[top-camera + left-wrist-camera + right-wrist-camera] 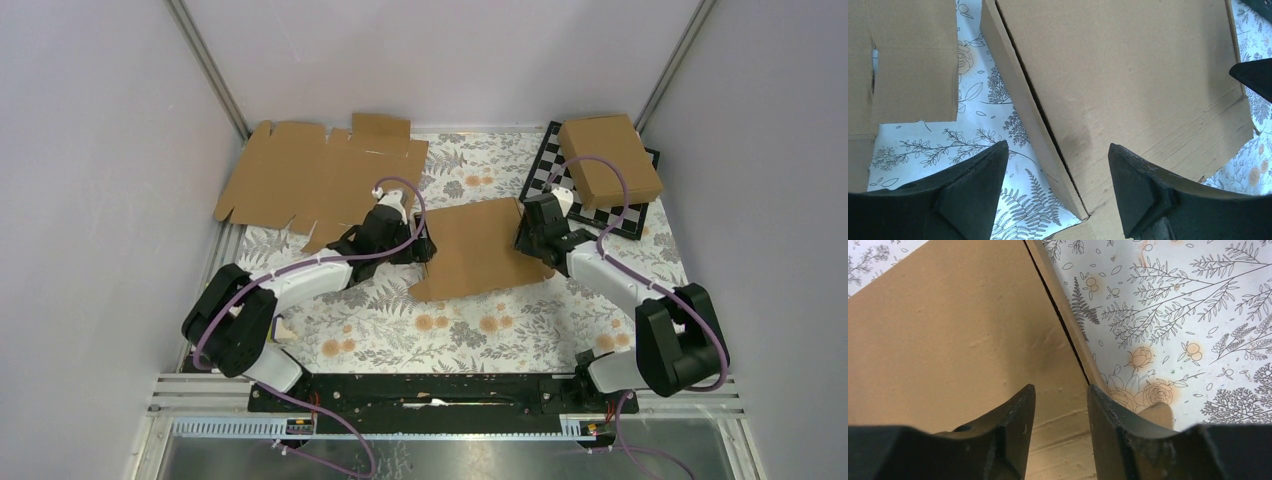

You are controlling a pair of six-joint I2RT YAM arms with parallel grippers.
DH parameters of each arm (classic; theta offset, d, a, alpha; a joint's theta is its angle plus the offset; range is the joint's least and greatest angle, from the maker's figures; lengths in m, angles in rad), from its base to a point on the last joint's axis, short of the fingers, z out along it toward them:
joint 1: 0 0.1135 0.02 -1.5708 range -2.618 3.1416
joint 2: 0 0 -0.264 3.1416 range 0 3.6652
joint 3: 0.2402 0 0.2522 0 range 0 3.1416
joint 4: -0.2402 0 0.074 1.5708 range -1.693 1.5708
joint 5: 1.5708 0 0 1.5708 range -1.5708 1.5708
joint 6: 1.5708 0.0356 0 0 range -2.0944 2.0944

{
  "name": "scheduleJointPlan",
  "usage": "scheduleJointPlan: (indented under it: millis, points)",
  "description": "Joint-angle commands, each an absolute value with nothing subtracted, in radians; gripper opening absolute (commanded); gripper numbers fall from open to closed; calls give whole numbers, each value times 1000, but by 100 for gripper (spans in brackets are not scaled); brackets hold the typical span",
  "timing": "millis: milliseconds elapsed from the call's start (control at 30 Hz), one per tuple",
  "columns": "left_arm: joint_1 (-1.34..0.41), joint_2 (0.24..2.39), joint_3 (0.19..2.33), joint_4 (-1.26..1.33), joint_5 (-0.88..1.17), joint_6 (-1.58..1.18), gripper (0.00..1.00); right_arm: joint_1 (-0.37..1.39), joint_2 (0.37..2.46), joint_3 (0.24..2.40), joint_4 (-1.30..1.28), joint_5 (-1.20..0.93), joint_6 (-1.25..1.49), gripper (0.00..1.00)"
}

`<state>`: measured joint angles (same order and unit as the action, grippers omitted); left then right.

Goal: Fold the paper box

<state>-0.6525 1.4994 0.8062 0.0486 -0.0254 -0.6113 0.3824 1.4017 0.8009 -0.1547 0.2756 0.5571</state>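
Observation:
The paper box (478,250) lies in the middle of the floral table as a shallow brown mailer with its lid down. My left gripper (425,245) is at its left edge. In the left wrist view the box (1128,75) fills the upper right, and my left gripper (1058,150) is open, its jaws straddling the left wall and the lid slit. My right gripper (525,240) is at the box's right edge. In the right wrist view it (1062,390) is open with a narrower gap, over the lid (948,330) near the side slit.
A wide flat cardboard sheet (320,180) lies at the back left; its edge shows in the left wrist view (913,60). Another brown box (610,160) rests on a chessboard (640,215) at the back right. Walls enclose three sides.

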Motion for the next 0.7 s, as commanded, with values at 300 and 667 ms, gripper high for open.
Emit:
scheduleJointPlan:
  millis: [300, 667]
  points:
    - [-592, 1552, 833, 156, 66, -595, 72, 315, 1421, 909, -167, 288, 507, 70]
    - [-551, 1707, 945, 212, 377, -384, 39, 311, 1440, 783, -134, -164, 467, 50]
